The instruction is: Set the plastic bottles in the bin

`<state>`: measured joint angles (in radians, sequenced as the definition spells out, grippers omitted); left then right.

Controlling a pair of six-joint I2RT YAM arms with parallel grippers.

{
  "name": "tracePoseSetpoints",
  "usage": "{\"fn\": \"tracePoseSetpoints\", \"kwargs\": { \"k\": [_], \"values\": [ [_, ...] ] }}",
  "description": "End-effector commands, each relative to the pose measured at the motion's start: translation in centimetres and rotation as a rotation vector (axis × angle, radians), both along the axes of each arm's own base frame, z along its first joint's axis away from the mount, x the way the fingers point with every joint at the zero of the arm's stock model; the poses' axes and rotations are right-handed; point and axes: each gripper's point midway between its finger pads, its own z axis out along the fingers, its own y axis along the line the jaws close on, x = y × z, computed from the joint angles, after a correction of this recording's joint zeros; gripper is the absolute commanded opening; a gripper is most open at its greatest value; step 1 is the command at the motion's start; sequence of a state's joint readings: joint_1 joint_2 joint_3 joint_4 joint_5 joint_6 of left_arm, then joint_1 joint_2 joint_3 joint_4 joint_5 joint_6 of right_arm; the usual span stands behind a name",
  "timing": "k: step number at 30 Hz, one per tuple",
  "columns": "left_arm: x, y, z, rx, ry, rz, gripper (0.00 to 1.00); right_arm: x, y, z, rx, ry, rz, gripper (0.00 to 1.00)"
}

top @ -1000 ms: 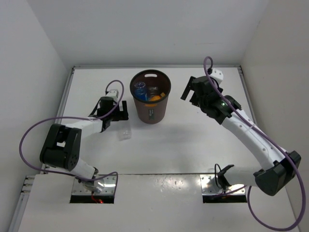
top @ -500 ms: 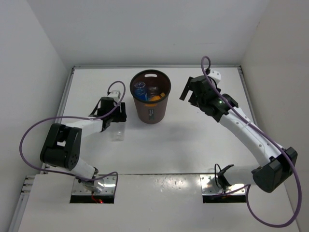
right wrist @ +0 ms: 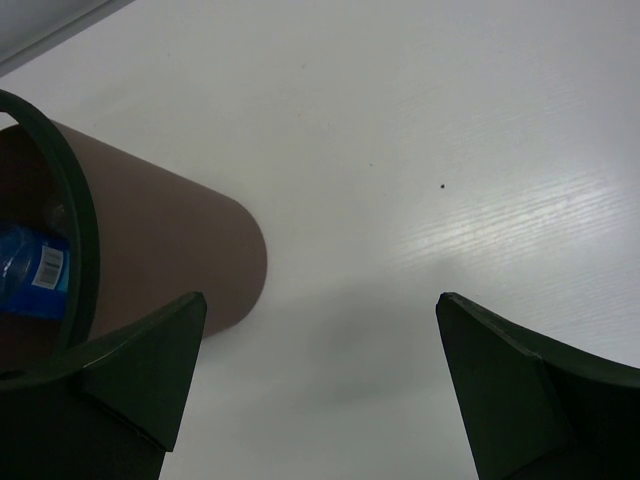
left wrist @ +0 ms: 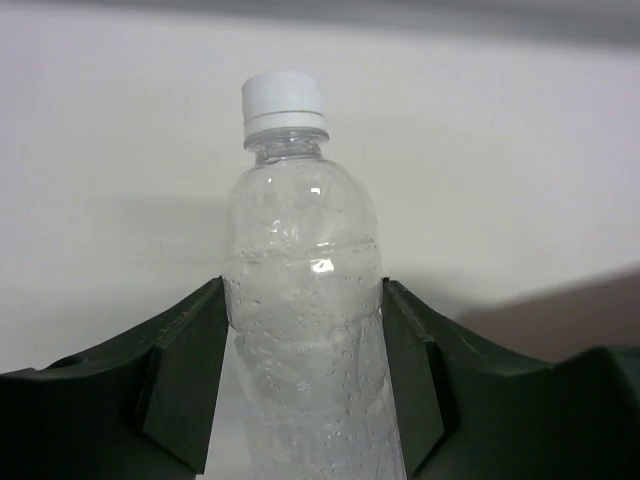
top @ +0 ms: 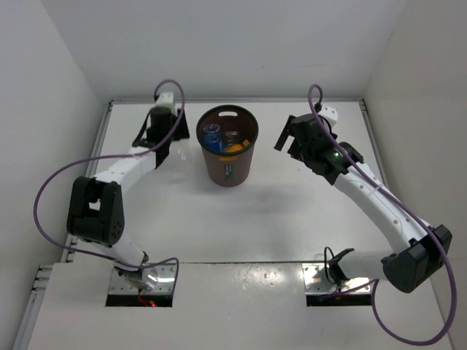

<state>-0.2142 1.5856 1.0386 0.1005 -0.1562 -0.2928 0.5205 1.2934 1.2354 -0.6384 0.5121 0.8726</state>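
In the left wrist view, my left gripper (left wrist: 303,290) is shut on a slim clear bottle (left wrist: 300,230) with a white cap, and both fingers press its sides. From above, the left gripper (top: 168,133) hangs raised just left of the dark brown bin (top: 228,173); the held bottle is hard to make out there. Inside the bin lie a blue-tinted bottle (top: 212,135) and an orange one (top: 236,148). To the right of the bin my right gripper (top: 283,136) is open and holds nothing. Its wrist view shows the bin wall (right wrist: 170,250), the blue bottle (right wrist: 30,272) and the open right gripper (right wrist: 320,300).
White walls close in the table (top: 255,219) at the back and on both sides. Purple cables loop from both arms. Two metal mounting plates (top: 142,281) sit at the near edge.
My left gripper has shut on the clear bottle that lay on the table and carried it up and back, to the bin's left. The right arm has barely moved.
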Motion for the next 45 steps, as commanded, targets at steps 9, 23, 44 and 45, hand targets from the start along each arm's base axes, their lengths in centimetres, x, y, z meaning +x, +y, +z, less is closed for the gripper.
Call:
{"fn": "tracePoseSetpoints", "kwargs": {
  "k": [9, 23, 44, 45],
  "values": [
    [7.9, -1.6, 27.1, -0.287, -0.611, 0.054, 0.28, -1.0, -1.6, 1.3, 0.035, -0.047, -0.043, 0.99],
    [1.6, -15.6, 26.9, -0.574, -0.596, -0.375, 0.28, -1.0, -0.8, -0.3, 0.063, -0.002, -0.024, 0.99],
    [-3.0, -16.8, 22.7, -0.573, -0.528, -0.432, 1.0, -0.9, -0.9, -0.3, 0.088, 0.005, -0.026, 0.99],
    [-3.0, -16.8, 24.3, -0.58, -0.557, -0.437, 1.0, -0.9, -0.9, -0.3, 0.088, 0.005, -0.026, 0.99]
  ]
}}
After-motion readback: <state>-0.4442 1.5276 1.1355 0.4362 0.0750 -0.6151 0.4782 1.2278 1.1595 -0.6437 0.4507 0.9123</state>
